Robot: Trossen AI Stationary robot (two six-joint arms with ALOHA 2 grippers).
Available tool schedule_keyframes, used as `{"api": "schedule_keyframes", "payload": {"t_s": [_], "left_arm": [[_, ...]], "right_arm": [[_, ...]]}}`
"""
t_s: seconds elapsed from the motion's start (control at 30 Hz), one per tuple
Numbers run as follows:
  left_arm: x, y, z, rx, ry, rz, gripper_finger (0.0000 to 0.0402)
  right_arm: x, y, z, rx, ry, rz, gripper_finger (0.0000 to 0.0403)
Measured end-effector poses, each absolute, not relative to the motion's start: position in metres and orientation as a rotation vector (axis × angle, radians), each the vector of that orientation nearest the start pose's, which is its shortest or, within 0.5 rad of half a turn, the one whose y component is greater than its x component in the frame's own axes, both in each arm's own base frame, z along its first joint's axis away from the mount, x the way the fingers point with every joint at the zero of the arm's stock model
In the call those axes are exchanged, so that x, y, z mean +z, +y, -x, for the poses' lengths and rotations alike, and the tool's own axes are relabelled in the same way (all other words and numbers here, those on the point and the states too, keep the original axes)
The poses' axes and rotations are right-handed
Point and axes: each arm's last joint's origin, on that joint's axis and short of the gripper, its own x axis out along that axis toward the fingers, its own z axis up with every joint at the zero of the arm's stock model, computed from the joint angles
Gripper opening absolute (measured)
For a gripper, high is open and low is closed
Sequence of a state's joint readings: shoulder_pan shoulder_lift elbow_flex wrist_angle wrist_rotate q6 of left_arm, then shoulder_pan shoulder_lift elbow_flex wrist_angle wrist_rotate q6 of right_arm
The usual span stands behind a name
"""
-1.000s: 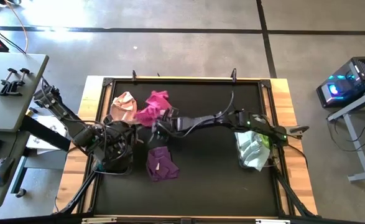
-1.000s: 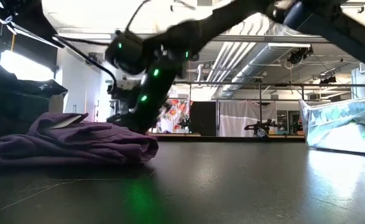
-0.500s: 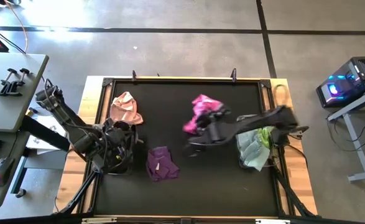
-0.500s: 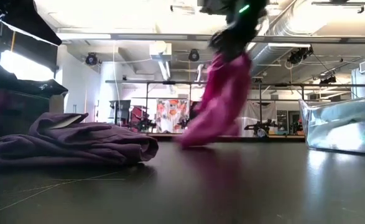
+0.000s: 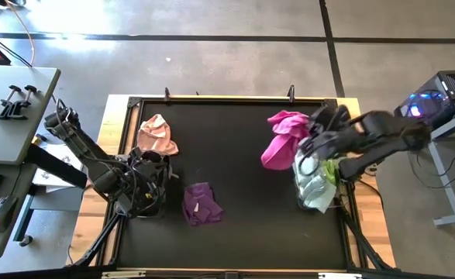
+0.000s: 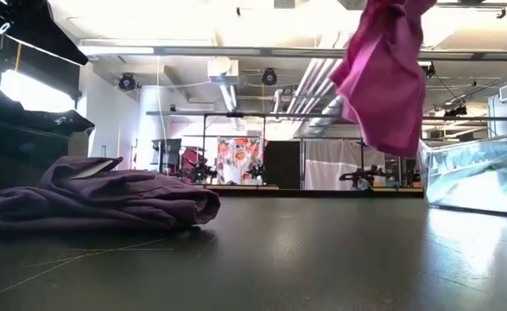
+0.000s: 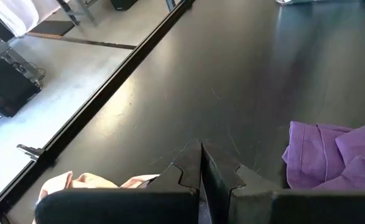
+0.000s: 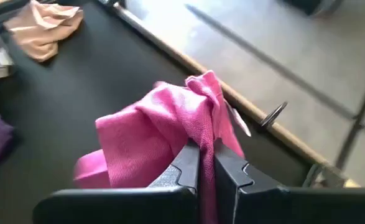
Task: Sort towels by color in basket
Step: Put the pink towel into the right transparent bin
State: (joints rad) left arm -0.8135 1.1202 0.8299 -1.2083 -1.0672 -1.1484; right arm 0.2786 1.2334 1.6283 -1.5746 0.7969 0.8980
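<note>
Right gripper point(image 8: 206, 163) pinched tight on magenta towel point(image 5: 281, 138), hanging in air just beside clear basket point(image 5: 314, 191) — basket toward table's right edge. Left gripper point(image 7: 201, 167) closed, empty, near purple towel point(image 5: 201, 203).

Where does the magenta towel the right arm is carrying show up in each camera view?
High view: magenta towel hangs from the right gripper, beside the clear basket.
Low view: upper right, clear of the table.
Left wrist view: not in it.
Right wrist view: centre, pinched between the fingers.
Shared landmark: purple towel, low view left.
</note>
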Motion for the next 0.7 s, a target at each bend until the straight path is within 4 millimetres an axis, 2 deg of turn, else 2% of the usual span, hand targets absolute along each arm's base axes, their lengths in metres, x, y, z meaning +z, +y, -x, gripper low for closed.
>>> {"api": "schedule_keyframes", "payload": {"t_s": [0.2,0.43,0.57,0.7], "left_arm": [[0.247,-0.101,-0.130,0.611,0.598,-0.119,0.0000],[0.247,-0.101,-0.130,0.613,0.595,-0.114,0.0000],[0.247,-0.101,-0.130,0.612,0.596,-0.117,0.0000],[0.247,-0.101,-0.130,0.614,0.592,-0.118,0.0000]], "right_arm": [[0.438,0.006,-0.117,-0.740,0.689,-0.377,0.0010],[0.457,-0.003,-0.070,-0.580,0.635,-0.660,0.0009],[0.461,0.000,-0.057,-0.461,0.660,-0.833,0.0008],[0.460,0.002,-0.061,-0.442,0.687,-0.914,0.0007]]}}
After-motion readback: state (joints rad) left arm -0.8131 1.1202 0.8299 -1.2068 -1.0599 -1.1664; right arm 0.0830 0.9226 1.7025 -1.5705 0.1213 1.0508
